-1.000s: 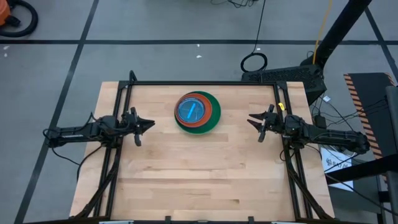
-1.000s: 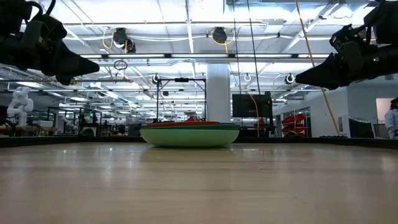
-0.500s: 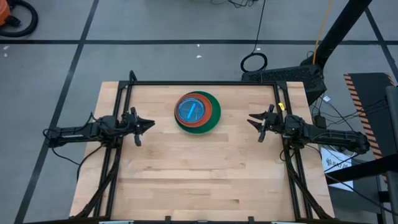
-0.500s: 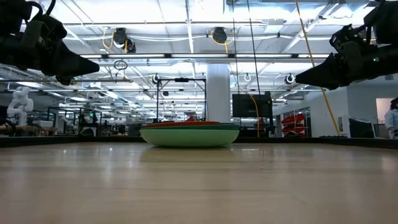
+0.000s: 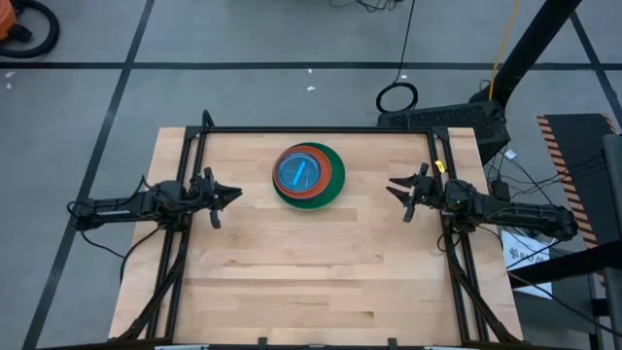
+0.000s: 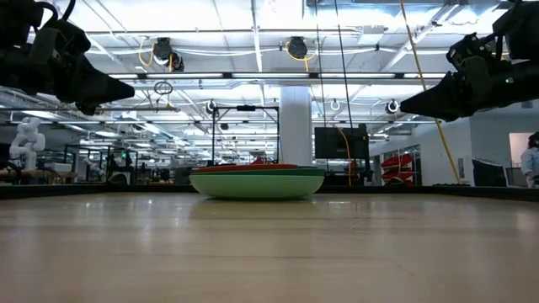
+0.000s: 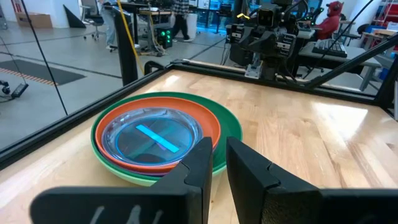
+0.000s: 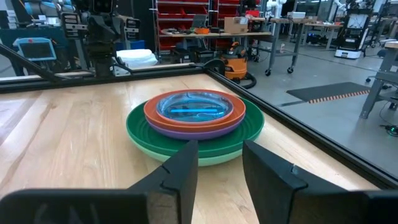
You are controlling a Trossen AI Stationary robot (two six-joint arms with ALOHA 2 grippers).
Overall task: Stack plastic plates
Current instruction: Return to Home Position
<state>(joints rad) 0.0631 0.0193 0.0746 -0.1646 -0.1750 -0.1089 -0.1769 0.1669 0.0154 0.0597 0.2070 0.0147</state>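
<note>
Shiny, smooth plastic plates (image 5: 308,175), the top one translucent, contrasted with the matt, pale wood-plank worktop (image 5: 311,262), its black metal frame (image 5: 311,130) and the dull dark plastic of the left hand (image 5: 233,194) and right hand (image 5: 392,187).

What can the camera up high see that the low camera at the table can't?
Only the high view shows the blue plate lying on top of the stack, and the whole wooden table. Only the low view shows the stack's side, with the light green plate at the bottom, and the big room behind. Both show the stack in the middle, with the left gripper and the right gripper off to its sides, touching nothing.
</note>
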